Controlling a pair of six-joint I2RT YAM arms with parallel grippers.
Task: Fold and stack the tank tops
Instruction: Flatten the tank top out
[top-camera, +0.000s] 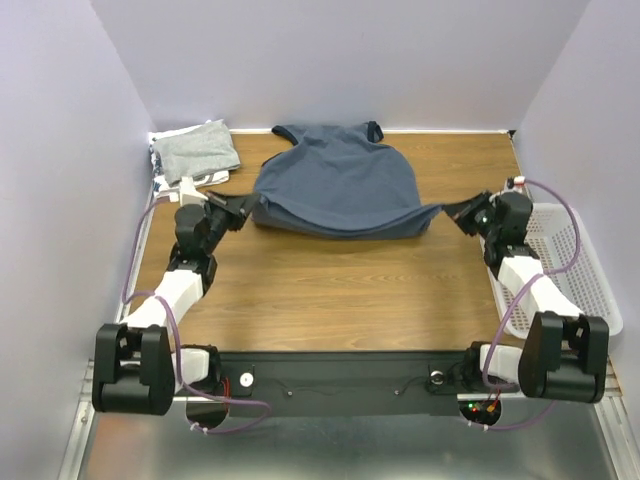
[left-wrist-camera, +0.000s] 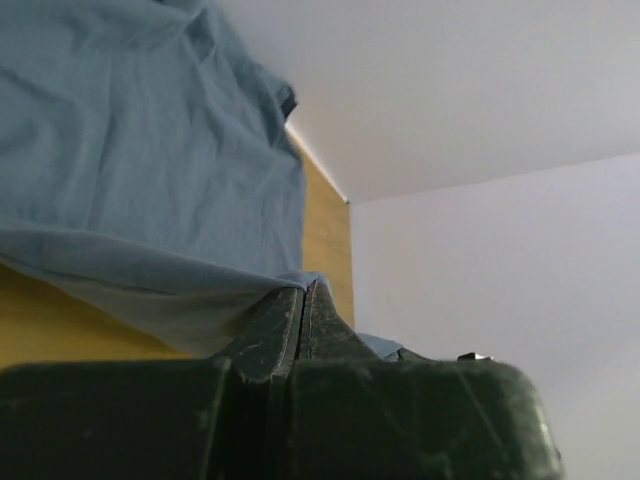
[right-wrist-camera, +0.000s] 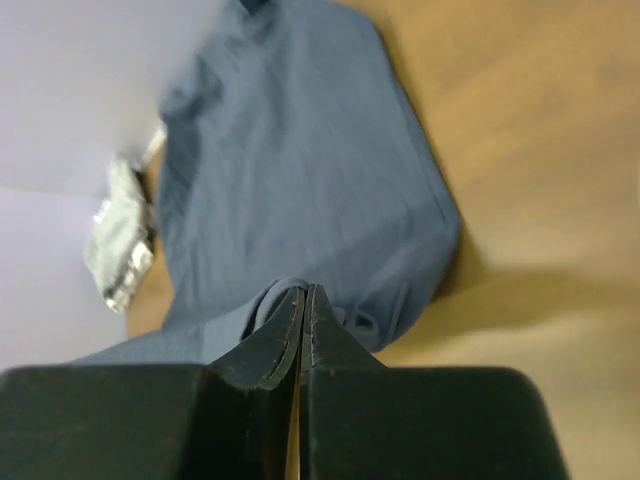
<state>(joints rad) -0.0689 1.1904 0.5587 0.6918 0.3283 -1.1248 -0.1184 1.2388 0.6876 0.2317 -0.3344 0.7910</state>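
Note:
The slate-blue tank top (top-camera: 335, 180) lies at the back middle of the wooden table, its near edge lifted and stretched between both grippers. My left gripper (top-camera: 248, 207) is shut on its left corner; in the left wrist view the cloth (left-wrist-camera: 140, 150) runs out of the closed tips (left-wrist-camera: 303, 292). My right gripper (top-camera: 450, 212) is shut on its right corner; in the right wrist view the cloth (right-wrist-camera: 300, 160) bunches at the closed tips (right-wrist-camera: 303, 293). A folded light grey tank top (top-camera: 198, 150) lies at the back left on a black-and-white patterned one (top-camera: 160, 170), also seen in the right wrist view (right-wrist-camera: 120, 240).
A white plastic mesh basket (top-camera: 565, 265) stands at the table's right edge, beside my right arm. White walls close in the back and sides. Bare wood table (top-camera: 340, 290) lies between the tank top and the arm bases.

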